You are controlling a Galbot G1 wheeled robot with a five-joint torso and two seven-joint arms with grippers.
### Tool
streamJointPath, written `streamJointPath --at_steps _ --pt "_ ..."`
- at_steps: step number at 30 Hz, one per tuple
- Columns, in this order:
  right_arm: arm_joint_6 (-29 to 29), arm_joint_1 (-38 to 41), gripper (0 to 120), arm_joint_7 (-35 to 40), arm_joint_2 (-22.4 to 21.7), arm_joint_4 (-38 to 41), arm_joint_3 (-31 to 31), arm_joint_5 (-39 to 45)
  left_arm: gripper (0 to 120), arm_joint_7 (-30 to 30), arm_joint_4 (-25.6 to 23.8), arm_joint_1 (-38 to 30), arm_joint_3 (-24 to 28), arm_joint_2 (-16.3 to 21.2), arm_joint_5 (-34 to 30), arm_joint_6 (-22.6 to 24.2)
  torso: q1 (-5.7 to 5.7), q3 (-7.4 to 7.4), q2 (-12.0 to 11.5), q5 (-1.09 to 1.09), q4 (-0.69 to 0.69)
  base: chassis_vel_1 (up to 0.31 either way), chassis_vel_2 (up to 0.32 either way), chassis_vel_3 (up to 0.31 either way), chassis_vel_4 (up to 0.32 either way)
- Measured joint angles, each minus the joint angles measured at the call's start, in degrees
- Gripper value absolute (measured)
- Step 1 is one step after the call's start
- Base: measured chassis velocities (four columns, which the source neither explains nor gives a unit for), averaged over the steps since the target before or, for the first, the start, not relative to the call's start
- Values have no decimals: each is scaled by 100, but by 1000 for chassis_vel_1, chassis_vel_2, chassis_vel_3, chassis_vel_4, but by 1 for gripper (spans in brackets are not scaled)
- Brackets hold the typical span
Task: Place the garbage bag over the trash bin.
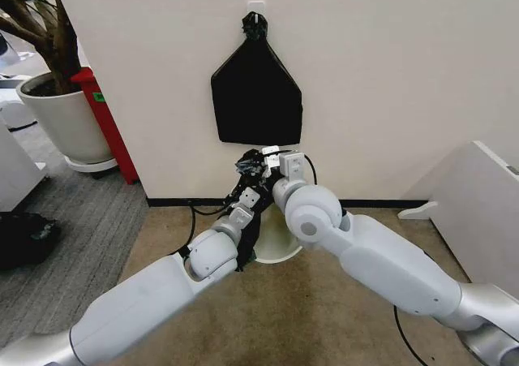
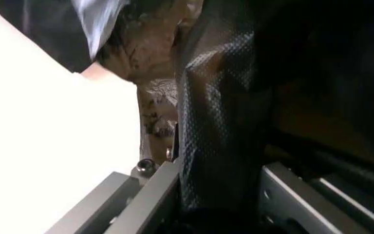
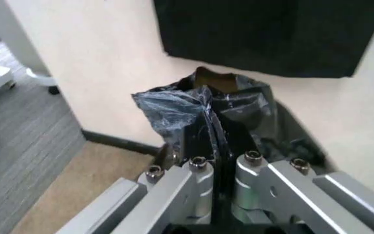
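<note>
The garbage bag (image 1: 248, 168) is a crinkly black bunch held up against the wall, just above the trash bin (image 1: 280, 251). Only a curved white part of the bin shows under my arms. My right gripper (image 1: 259, 163) is shut on the bag's upper edge; in the right wrist view its fingers (image 3: 200, 146) pinch the glossy film of the bag (image 3: 171, 107). Lower down, my left gripper (image 1: 247, 198) is shut on the bag too. The left wrist view has the textured black bag (image 2: 219, 126) running between its fingers (image 2: 151, 195).
A flat black bundle (image 1: 255, 98) hangs on the wall right above the grippers. A large white plant pot (image 1: 61, 122) and a red stand (image 1: 104, 118) sit at left, white furniture (image 1: 478, 195) at right. A dark bag (image 1: 24, 236) lies on grey carpet.
</note>
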Motion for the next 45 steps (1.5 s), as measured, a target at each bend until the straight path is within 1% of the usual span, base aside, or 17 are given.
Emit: streamJointPath --at_steps 6,8,10,12,14,17,20,24,25,26,28,30,33,36,41,43,45 --pt "30 -72 0 28 -212 78 216 66 0 -90 -46 39 -67 4 -267 -61 0 0 0 0 0 0 0 0 0" --pt "33 -125 0 31 -319 114 323 108 0 -187 -86 52 -101 -5 -517 -79 0 0 0 1 -1 0 0 0 0" --pt "30 -257 0 61 -512 174 548 263 0 -304 -159 75 -168 -22 -935 -133 0 0 0 1 -1 0 0 0 0" --pt "22 -315 0 87 -585 179 657 334 0 -332 -187 87 -198 -22 -1058 -179 0 0 0 1 -1 0 0 0 0" --pt "-3 -426 0 106 -734 160 845 413 0 -358 -256 126 -271 -13 -1297 -297 0 0 1 2 -1 0 0 0 0" --pt "-46 -512 0 118 -932 149 1019 512 0 -344 -284 209 -383 19 -1419 -527 0 0 1 2 -1 0 0 0 0" --pt "-73 -551 0 140 -1041 147 1090 588 0 -324 -313 275 -466 38 -1515 -631 0 0 1 2 -1 0 0 0 0" --pt "-129 -599 0 176 -1242 125 1193 762 0 -203 -382 439 -671 84 -1642 -880 0 0 1 2 -1 0 0 0 0" --pt "-216 -619 0 216 -1369 91 1294 1099 0 -36 -453 631 -910 143 -1698 -1112 0 0 1 2 0 0 0 0 0" --pt "-257 -620 0 266 -1410 92 1337 1278 0 -1 -480 703 -1005 161 -1731 -1174 0 0 1 1 0 0 0 0 0" --pt "-333 -642 0 319 -1510 126 1403 1558 0 43 -525 828 -1179 190 -1833 -1254 0 0 1 0 1 0 0 0 0" --pt "-387 -665 0 320 -1564 153 1441 1683 0 59 -546 875 -1243 199 -1888 -1284 0 0 1 1 0 0 0 0 0" --pt "-533 -778 0 318 -1723 250 1574 1994 0 109 -612 1044 -1471 217 -2140 -1400 0 0 1 0 -1 0 0 0 0" --pt "-545 -842 0 330 -1801 335 1662 2091 0 117 -639 1137 -1593 221 -2298 -1457 0 0 1 0 -1 0 0 0 0" --pt "-271 -887 0 595 -1821 673 1887 2243 0 73 -667 1258 -1720 222 -2432 -1489 0 0 1 -1 0 0 0 0 0" --pt "-48 -887 0 710 -1835 925 2010 2343 0 62 -673 1288 -1743 230 -2443 -1494 0 0 1 0 0 0 0 0 0" --pt "181 -887 1 754 -1884 1243 2182 2622 0 52 -673 1298 -1752 241 -2460 -1494 0 0 1 -2 0 0 0 0 0"
